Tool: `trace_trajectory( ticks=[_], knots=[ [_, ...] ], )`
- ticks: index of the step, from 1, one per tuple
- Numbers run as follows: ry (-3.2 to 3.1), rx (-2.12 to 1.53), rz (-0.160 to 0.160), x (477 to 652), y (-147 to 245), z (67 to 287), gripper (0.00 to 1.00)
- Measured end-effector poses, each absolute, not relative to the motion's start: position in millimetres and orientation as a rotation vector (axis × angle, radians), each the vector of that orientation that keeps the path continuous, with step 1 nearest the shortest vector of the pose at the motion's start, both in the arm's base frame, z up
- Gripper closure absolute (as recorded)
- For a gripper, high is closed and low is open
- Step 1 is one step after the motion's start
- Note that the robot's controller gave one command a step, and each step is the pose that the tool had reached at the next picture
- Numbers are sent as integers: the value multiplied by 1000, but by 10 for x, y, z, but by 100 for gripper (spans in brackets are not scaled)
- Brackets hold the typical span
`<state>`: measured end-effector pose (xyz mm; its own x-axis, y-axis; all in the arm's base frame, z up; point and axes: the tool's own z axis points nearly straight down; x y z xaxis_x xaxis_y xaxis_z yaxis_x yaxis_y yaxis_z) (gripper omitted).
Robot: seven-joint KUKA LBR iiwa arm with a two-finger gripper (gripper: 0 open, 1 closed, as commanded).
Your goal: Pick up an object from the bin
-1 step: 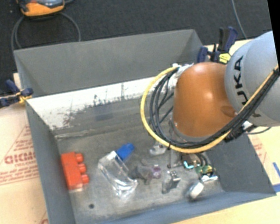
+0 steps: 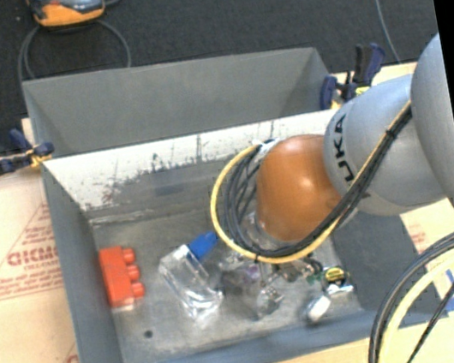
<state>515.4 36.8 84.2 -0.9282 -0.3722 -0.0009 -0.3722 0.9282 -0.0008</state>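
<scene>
The arm point(image 2: 386, 148) comes into the grey bin point(image 2: 78, 272) from the right side, and its round orange cover point(image 2: 294, 190), with a loop of black and yellow cables point(image 2: 222, 212) around it, hangs over the middle of the bin floor. Under the cover the gripper point(image 2: 262, 290) is low in the bin, in the near middle part, but the cover hides most of it, and I cannot tell if the jaws are wide, narrow or holding something. The gripper is over a small group of things. Just to its left lies a clear plastic piece point(image 2: 188, 283), crumpled and shiny, with a blue piece point(image 2: 204, 245) touching its far end. A dark little thing point(image 2: 244, 277), perhaps purple, lies just beside the gripper, between it and the clear plastic piece. On the right of the gripper, near the bin's near right corner, is a white piece point(image 2: 317, 309), and just beyond it a small yellow and green thing point(image 2: 334, 273). Well apart from all these, at the left side of the floor, an orange block point(image 2: 120, 276) with studs on one side lies alone.
</scene>
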Motion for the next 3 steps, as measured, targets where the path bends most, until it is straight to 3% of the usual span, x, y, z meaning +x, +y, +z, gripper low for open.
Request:
trace_trajectory(
  ticks=[1, 2, 3],
  knots=[
    [3083, -590, 0, 5160, 370, 851, 100],
    [3077, -578, -3, 5145, 380, 1924, 100],
    [3077, -559, -3, 5316, 446, 3564, 100]
  ],
)
